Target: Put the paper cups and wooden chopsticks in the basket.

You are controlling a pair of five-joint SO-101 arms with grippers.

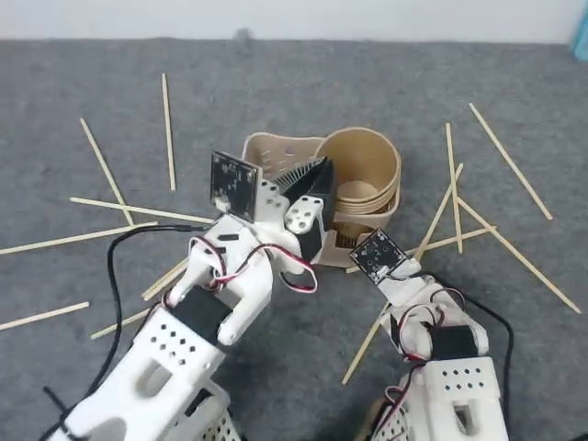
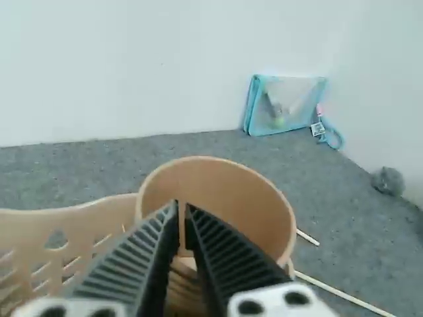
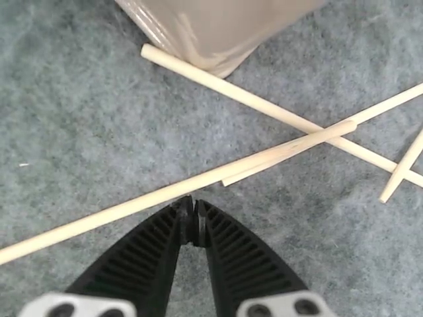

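**High view.** I see the basket (image 1: 266, 152) at the middle of the grey carpet (image 1: 92, 73), with the stacked cups (image 1: 367, 165) standing at its right end. The left gripper (image 1: 315, 179) hangs over the basket, its black fingers pointing at the near rim of the cups. The right arm (image 1: 450, 377) sits at lower right, its wrist just beside the basket's near edge. Chopsticks (image 1: 168, 129) lie scattered on the carpet on both sides of the basket. Several cross each other to the right of the cups.

**Left wrist view.** The jaws of the left gripper (image 2: 181, 212) are drawn almost together, with a thin slit between the tips and nothing in it. The outer cup (image 2: 231, 191) stands directly beyond the tips. I cannot tell whether the tips touch its rim. The slotted wall of the basket (image 2: 46, 231) runs beside the cup. Two chopsticks lie on the carpet past the cup. A blue pouch (image 2: 284, 105) leans against the far wall.

**Right wrist view.** The jaws of the right gripper (image 3: 192, 212) are pressed together and hold nothing. A long chopstick (image 3: 112, 211) lies across the carpet right at the tips, outside the jaws. I cannot confirm contact. A second chopstick (image 3: 264, 109) crosses it farther out, with one end at the corner of the basket (image 3: 211, 26).
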